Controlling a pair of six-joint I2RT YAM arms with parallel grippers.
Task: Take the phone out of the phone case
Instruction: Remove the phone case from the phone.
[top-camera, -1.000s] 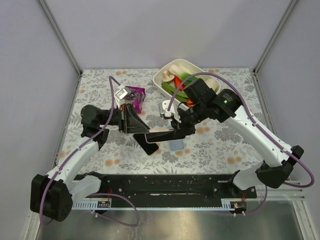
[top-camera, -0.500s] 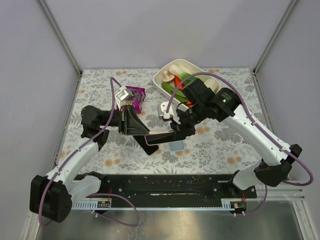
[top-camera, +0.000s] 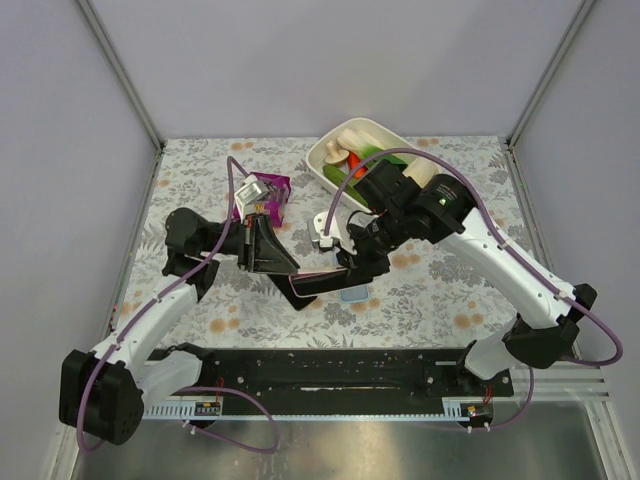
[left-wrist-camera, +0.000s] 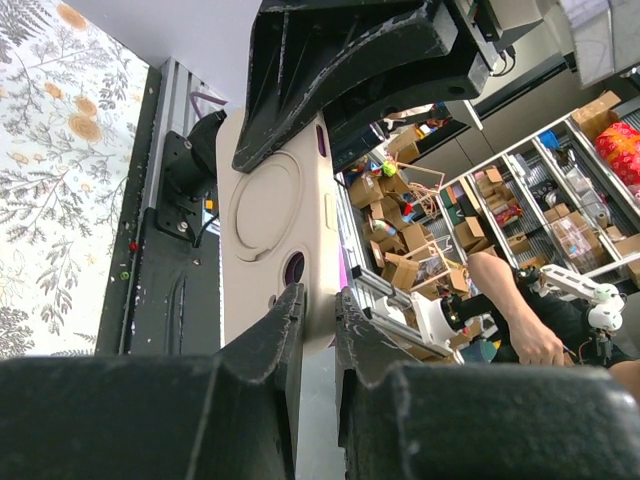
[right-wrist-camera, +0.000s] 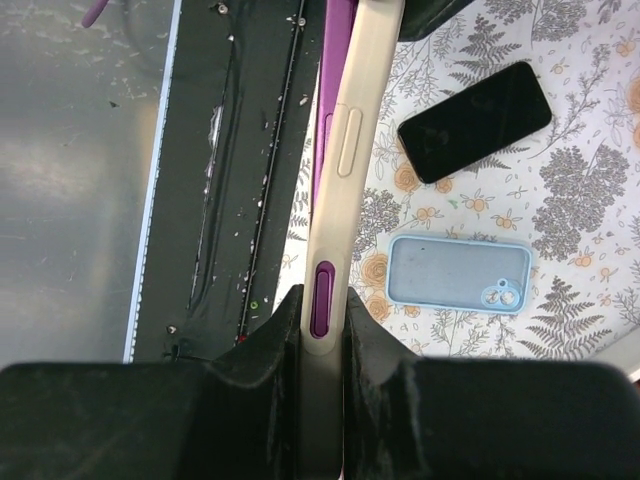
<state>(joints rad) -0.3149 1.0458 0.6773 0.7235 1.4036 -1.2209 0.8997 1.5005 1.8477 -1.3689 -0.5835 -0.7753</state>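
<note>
Bright, even light (soft shadows)

The phone case (right-wrist-camera: 345, 150) in the right end effector (right-wrist-camera: 322, 315) looks like smooth, matt beige plastic. Beside that end effector, the black phone (right-wrist-camera: 475, 120) is glossy and the blue case (right-wrist-camera: 458, 270) matt.

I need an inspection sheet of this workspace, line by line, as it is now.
Surface: floral cloth, flat.
Job's things: beige case with purple phone inside, held in the air.
Clutter: black phone, blue case, purple bag, filled white bin.
Claws: left claw and right claw both shut on the beige case, one at each end.
Cables: purple cables loop along both arms.
Surroundings: grey walls; a person in a storeroom, seen in the left wrist view.
</note>
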